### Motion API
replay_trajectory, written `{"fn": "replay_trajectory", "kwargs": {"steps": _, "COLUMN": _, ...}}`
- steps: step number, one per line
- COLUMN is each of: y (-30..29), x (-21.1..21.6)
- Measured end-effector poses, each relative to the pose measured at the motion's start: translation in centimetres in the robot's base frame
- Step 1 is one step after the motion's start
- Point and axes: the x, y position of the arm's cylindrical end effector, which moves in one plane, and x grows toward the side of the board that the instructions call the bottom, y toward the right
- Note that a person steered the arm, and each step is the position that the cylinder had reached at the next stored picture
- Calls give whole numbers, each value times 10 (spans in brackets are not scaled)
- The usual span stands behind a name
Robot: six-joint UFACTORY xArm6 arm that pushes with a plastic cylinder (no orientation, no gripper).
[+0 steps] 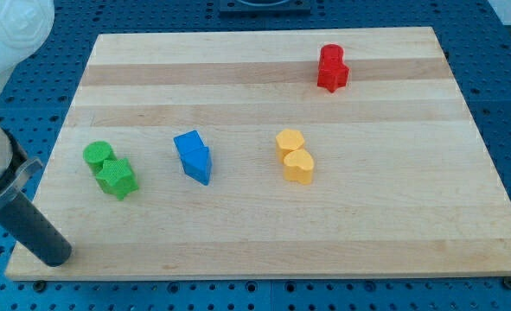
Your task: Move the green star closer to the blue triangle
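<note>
My tip (54, 257) is sitting at the view's lower left, right at the board's (264, 259) near-left corner. No claw on this rod, so nothing is opening, closing or gripping; it is only a bare end for pushing, touching no block.

Up and to the view's right of my tip, the green star (117, 178) is lying near the board's left side, well apart from the tip. A green round block (99, 155) is touching it on the far-left side.

To the view's right of the star, a little higher, the blue triangle (198, 162) is standing with a blue cube-like block (188, 143) pressed against its far side. A clear gap is separating star and triangle.

The relation that is counting: the tip is lying down-left of the star, and the triangle is lying right of the star. So tip, star and triangle are not falling on one slanting line; my judgement is that a push from the star's left face is sending it the right way.

Farther right, two yellow blocks (296, 156) are sitting mid-board, touching. Farthest, near the top right, two red blocks (332, 68) are sitting together.
</note>
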Motion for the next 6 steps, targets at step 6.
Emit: {"fn": "replay_trajectory", "kwargs": {"steps": 6, "y": 0, "x": -89}}
